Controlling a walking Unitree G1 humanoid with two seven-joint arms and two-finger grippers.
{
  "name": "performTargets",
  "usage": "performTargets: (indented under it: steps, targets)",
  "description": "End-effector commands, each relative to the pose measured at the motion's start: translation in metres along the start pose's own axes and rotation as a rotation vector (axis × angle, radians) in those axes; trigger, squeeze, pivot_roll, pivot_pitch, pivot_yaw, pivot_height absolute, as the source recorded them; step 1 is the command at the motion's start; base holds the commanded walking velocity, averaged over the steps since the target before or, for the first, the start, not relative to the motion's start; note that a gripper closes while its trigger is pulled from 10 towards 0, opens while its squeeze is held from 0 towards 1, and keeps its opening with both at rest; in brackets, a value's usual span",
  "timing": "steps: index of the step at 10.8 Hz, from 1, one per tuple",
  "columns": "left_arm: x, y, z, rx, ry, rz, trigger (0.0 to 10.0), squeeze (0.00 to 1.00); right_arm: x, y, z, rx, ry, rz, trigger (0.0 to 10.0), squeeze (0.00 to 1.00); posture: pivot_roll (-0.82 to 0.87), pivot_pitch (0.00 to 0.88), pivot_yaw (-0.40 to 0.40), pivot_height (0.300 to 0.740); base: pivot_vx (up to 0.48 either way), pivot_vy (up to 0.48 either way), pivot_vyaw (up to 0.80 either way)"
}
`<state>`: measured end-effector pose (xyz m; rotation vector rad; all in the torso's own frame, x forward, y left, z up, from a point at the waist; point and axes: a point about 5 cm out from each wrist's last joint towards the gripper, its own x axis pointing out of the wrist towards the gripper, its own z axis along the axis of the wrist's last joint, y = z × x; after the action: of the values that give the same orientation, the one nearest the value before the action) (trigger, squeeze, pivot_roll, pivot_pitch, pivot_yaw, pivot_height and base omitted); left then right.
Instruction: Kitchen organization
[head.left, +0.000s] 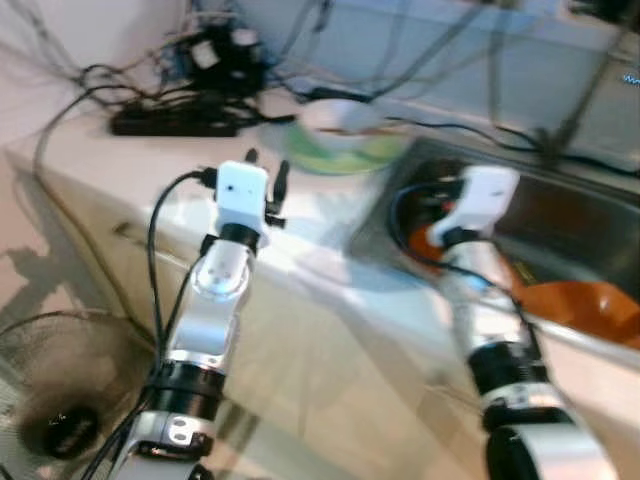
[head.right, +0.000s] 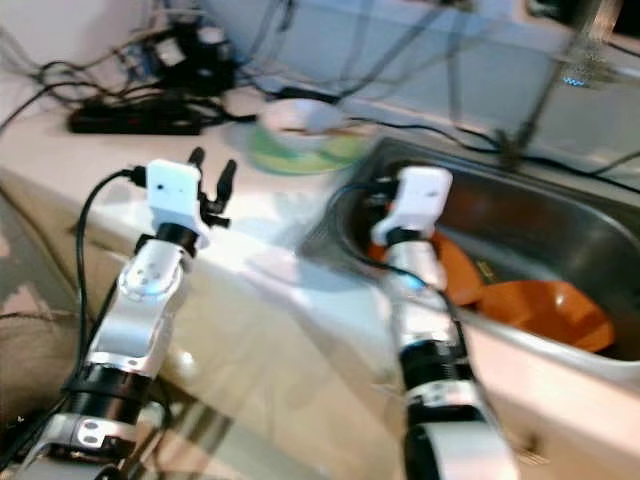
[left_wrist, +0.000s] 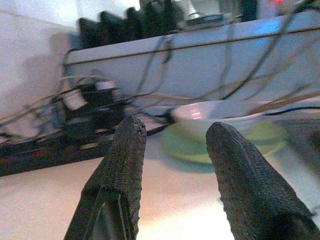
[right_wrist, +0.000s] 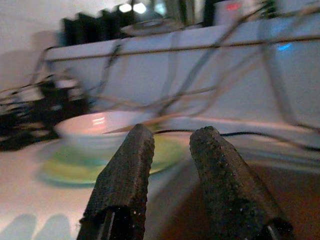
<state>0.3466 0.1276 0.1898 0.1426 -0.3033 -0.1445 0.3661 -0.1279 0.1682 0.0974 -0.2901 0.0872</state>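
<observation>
Motion-blurred white bowl (head.left: 338, 118) and tangled cables (head.left: 200, 60); orange dishes (head.right: 540, 300) in sink partly hidden behind right arm.

Desk: pale countertop with a steel sink set in at the right.

Desk (head.left: 300, 250) surface is light and glossy. Near the back edge, just left of the sink (head.right: 560, 225), a green plate (head.left: 345, 150) lies flat with a white bowl (head.left: 340, 115) on it. Back-left corner: black power strip (head.left: 175, 122) plus a tangle of black cables (head.left: 215, 50) and adapters. More cables run along the back edge behind the sink. Orange dishes (head.right: 545, 305) lie in the sink basin. Frames are blurred, so finer detail is unreadable.
</observation>
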Motion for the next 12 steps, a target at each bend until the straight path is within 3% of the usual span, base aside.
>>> performTargets:
  steps: [1, 4, 7, 10, 12]
  targets:
    - [0.0035, -0.001, 0.0044, 0.003, -0.021, 0.005, 10.0, 0.0, 0.0021, -0.0028, 0.0067, -0.011, -0.021, -0.002, 10.0, 0.0, 0.21, 0.002, -0.045, 0.74, 0.0, 0.48, 0.0]
    - [0.0045, -0.0007, 0.0008, 0.015, 0.001, -0.005, 10.0, 0.0, 0.0028, -0.0023, 0.004, 0.008, 0.008, -0.009, 10.0, 0.0, 0.21, 0.0, -0.048, 0.74, 0.0, 0.48, -0.53]
    - [0.0023, -0.0058, -0.0021, -0.013, 0.013, -0.034, 10.0, 0.0, 0.0027, -0.0009, 0.0032, 0.007, 0.015, -0.018, 10.0, 0.0, 0.21, 0.013, -0.045, 0.74, 0.0, 0.0, 0.0]
    - [0.0043, 0.0012, -0.001, -0.009, 0.02, -0.002, 10.0, 0.0, 0.0027, 0.004, 0.0003, 0.014, 0.029, -0.006, 10.0, 0.0, 0.22, 0.021, -0.042, 0.74, 0.0, 0.0, 0.0]
    - [0.0042, 0.0025, -0.0008, -0.005, 0.02, 0.0, 10.0, 0.0, 0.003, 0.0054, -0.0009, 0.02, 0.04, -0.006, 10.0, 0.0, 0.22, 0.024, -0.041, 0.74, 0.3, 0.0, 0.0]
